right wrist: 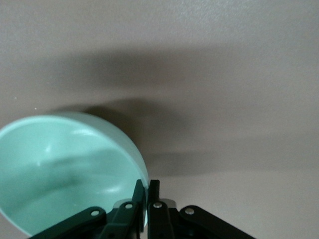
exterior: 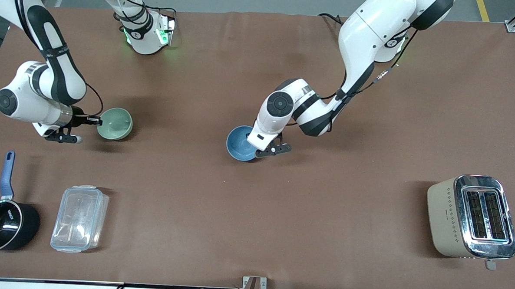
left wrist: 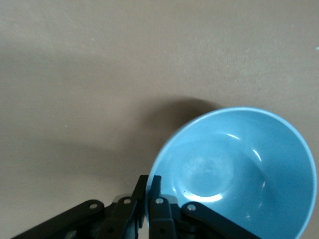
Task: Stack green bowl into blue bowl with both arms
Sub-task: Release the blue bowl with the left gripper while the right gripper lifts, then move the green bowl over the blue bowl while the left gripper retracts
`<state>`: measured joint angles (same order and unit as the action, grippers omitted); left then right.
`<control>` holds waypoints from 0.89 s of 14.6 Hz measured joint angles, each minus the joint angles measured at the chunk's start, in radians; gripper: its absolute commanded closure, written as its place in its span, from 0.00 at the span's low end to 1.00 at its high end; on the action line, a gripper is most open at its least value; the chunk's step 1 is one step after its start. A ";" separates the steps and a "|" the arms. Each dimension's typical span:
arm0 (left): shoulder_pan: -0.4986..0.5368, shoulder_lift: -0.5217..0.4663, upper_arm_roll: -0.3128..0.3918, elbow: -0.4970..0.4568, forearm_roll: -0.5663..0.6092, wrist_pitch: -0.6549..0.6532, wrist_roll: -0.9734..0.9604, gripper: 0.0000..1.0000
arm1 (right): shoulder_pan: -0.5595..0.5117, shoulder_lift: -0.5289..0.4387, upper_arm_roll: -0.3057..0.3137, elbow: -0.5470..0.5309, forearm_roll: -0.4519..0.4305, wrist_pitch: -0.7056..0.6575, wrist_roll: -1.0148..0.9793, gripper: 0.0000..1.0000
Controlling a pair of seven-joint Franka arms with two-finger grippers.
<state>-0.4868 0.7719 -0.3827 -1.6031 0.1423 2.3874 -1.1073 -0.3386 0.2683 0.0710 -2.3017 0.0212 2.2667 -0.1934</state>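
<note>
The green bowl is toward the right arm's end of the table. My right gripper is shut on its rim, one finger inside and one outside; in the right wrist view the bowl is tilted in the gripper, a shadow under it. The blue bowl is near the table's middle. My left gripper is shut on its rim; in the left wrist view the bowl sits upright in the gripper.
A black saucepan with a blue handle and a clear plastic container stand nearer the front camera at the right arm's end. A beige toaster stands at the left arm's end.
</note>
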 measured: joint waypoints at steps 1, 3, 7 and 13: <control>-0.003 0.002 0.005 0.003 0.001 0.006 0.000 0.00 | 0.000 -0.002 0.002 0.003 0.000 -0.016 -0.001 0.98; -0.002 -0.002 0.014 0.019 0.003 0.007 0.000 0.00 | 0.003 -0.021 0.008 0.021 0.000 -0.069 -0.005 0.98; 0.015 -0.096 0.068 0.075 0.012 -0.104 0.021 0.00 | 0.074 -0.098 0.016 0.195 0.112 -0.323 -0.006 0.98; 0.214 -0.352 0.101 0.175 0.032 -0.504 0.335 0.00 | 0.369 -0.102 0.024 0.321 0.293 -0.281 0.232 0.98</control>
<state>-0.2726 0.4203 -0.2814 -1.4284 0.1739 1.8836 -0.7727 0.0303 0.1662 0.0954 -1.9809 0.3143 1.9859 0.0389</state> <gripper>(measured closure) 0.000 0.960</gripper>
